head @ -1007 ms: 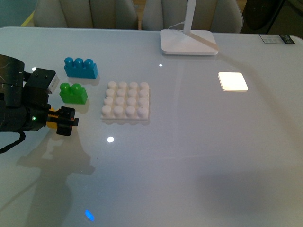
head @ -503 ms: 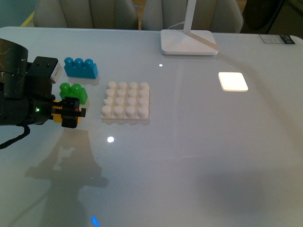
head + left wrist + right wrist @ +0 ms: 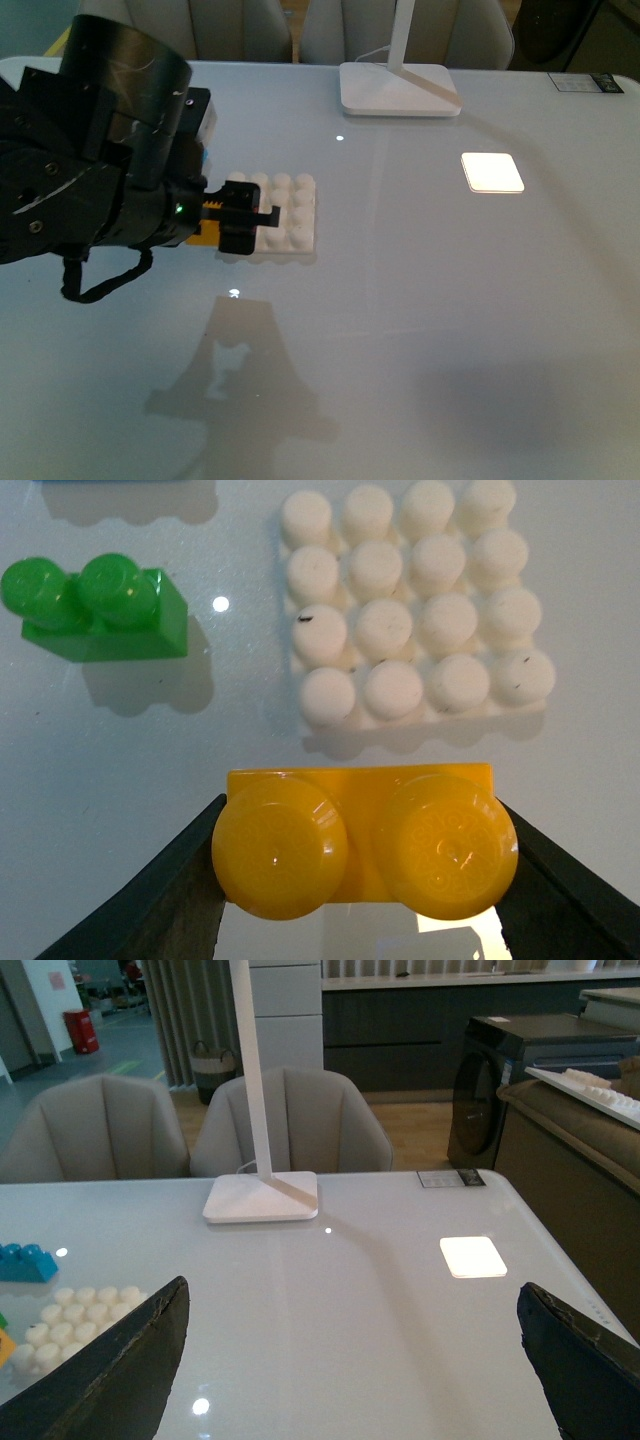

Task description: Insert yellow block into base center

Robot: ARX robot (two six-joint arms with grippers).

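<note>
Studs up, the yellow block (image 3: 360,810) sits clamped by its ends in the left tool (image 3: 362,880), just beside the edge of the white base (image 3: 415,610); a green brick (image 3: 95,605) lies nearby on the tabletop (image 3: 150,760). The right tool (image 3: 352,1300) gapes empty.

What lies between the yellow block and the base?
Nothing: the left wrist view shows only bare table between the yellow block and the base.

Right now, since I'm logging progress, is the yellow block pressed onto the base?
No, the left tool holds the yellow block short of the base, table showing between them.
</note>
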